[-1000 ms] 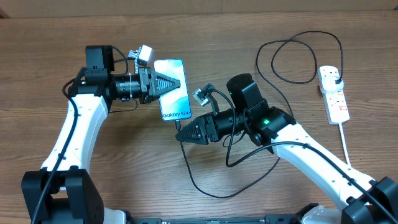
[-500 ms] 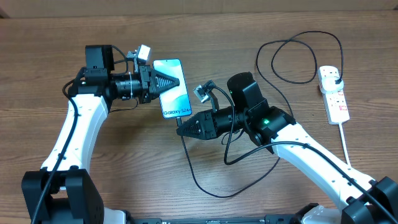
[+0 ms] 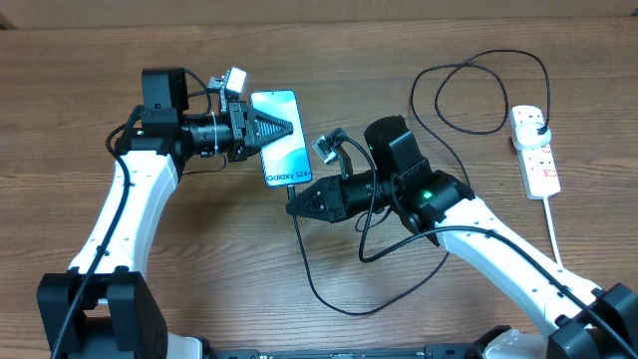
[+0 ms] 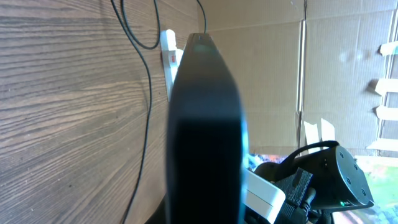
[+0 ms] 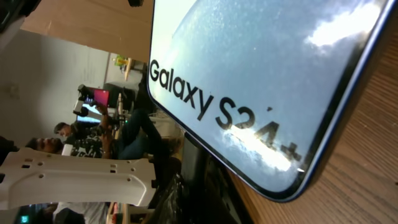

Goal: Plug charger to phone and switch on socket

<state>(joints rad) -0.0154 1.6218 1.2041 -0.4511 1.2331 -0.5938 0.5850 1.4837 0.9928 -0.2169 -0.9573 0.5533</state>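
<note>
Holding: my left pincer (image 3: 271,130) is clamped on the phone (image 3: 286,158). One finger lies across the screen near its far end, and the other is hidden beneath.
Phone: it sits left of the middle of the worktop (image 3: 219,289), nearer the far edge. The light blue screen faces up and reads "Galaxy S24+". It is held well above the wood.
Right pincer (image 3: 293,203): my jaws are closed together, with the tips just at the phone's near short edge, pointing toward the left edge.
Charger (image 3: 349,313): the thin black cable comes out from under my right fingertips, runs toward the near edge and curves back to the right beneath my right arm. It loops again near the far edge and ends in a white plug seated in the far end of the socket. The connector tip is seated in the phone.
Socket (image 3: 540,165): the white strip lies near the right edge, toward the far corner, well apart from both pincers. Its white cord trails toward the near edge. The red-marked switches are too small for me to read their position.
</note>
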